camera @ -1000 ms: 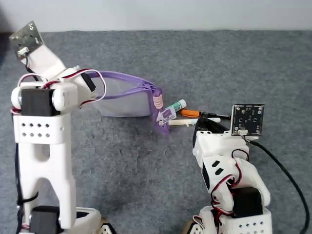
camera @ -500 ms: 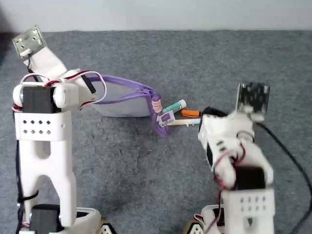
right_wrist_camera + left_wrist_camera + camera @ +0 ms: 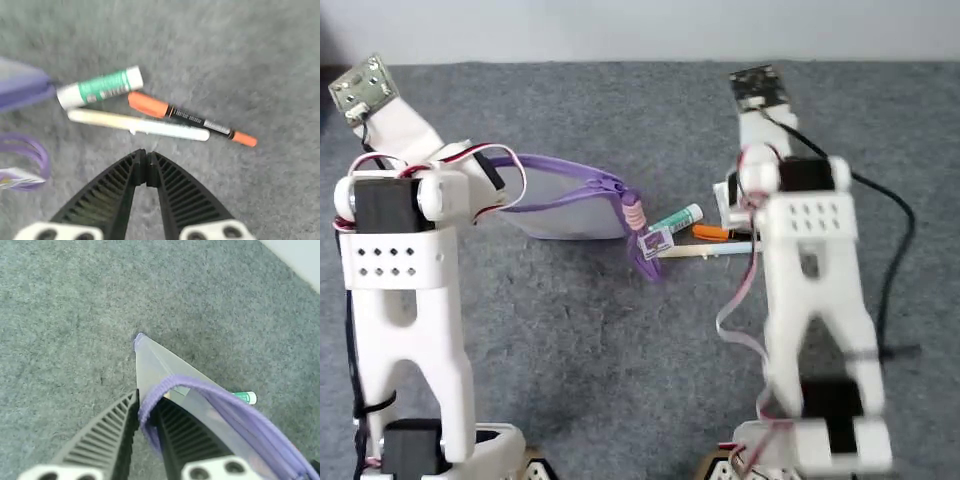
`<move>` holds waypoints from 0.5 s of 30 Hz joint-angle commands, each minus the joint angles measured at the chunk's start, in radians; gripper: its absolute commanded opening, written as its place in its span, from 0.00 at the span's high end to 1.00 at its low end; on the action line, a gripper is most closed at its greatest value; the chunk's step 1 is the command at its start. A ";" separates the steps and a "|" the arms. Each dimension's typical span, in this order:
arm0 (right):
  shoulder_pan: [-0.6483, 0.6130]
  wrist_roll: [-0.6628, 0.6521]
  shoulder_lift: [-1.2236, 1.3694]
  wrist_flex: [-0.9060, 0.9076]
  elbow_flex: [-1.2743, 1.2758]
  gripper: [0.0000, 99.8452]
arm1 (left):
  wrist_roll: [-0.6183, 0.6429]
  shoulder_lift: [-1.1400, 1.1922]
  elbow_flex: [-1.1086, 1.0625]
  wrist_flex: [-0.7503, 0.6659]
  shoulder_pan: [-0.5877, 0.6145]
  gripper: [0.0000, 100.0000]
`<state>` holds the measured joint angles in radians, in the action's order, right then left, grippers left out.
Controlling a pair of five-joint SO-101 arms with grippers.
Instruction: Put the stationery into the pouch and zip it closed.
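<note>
A translucent pouch (image 3: pixel 570 205) with a purple zip edge lies left of centre, its mouth towards the stationery. My left gripper (image 3: pixel 145 412) is shut on the pouch's (image 3: pixel 165 375) purple rim at its far-left end. Just right of the mouth lie a green glue stick (image 3: pixel 677 217), an orange marker (image 3: pixel 712 232) and a white pen (image 3: pixel 695 250). My right gripper (image 3: pixel 146 159) hangs shut and empty above the carpet, close to the white pen (image 3: pixel 140 125), with the glue stick (image 3: pixel 100 87) and the orange marker (image 3: pixel 192 119) just beyond.
A small tag (image 3: pixel 655 240) and a purple loop (image 3: pixel 30 147) hang at the pouch's mouth. Grey carpet (image 3: pixel 620 350) covers the table. The right arm (image 3: pixel 805 260) stretches over the ground to the right of the stationery.
The right arm has unfolded from near the front edge and stretched out over the stationery. The left arm drew the pouch slightly to the left.
</note>
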<state>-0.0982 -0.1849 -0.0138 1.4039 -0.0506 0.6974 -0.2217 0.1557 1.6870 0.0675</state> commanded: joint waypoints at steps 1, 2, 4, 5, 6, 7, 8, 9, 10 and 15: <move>0.002 -0.057 0.166 0.097 -0.186 0.89 | 0.012 0.006 -0.028 0.018 0.003 0.99; 0.002 -0.071 0.211 0.113 -0.221 0.86 | 0.012 0.006 -0.028 0.018 0.003 0.99; 0.001 -0.097 0.292 0.120 -0.284 0.82 | 0.012 0.006 -0.028 0.018 0.003 0.99; 0.001 -0.114 0.329 0.119 -0.313 0.81 | 0.012 0.006 -0.028 0.017 0.003 0.99; -0.004 -0.135 0.367 0.119 -0.344 0.81 | 0.012 0.006 -0.028 0.017 0.003 0.99; -0.012 -0.158 0.403 0.119 -0.373 0.81 | 0.012 0.008 -0.028 0.017 0.003 0.99; -0.019 -0.180 0.435 0.119 -0.396 0.81 | 0.012 0.008 -0.028 0.017 0.003 0.99; -0.028 -0.198 0.464 0.119 -0.419 0.81 | 0.012 0.008 -0.028 0.017 0.003 0.99; -0.039 -0.213 0.489 0.119 -0.439 0.81 | 0.012 0.008 -0.028 0.017 0.003 0.99; -0.073 -0.245 0.608 0.119 -0.531 0.81 | 0.012 0.008 -0.028 0.017 0.003 0.99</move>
<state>-0.1565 -0.4104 0.5738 1.5144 -0.5002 0.6974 -0.2217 0.1542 1.6870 0.0675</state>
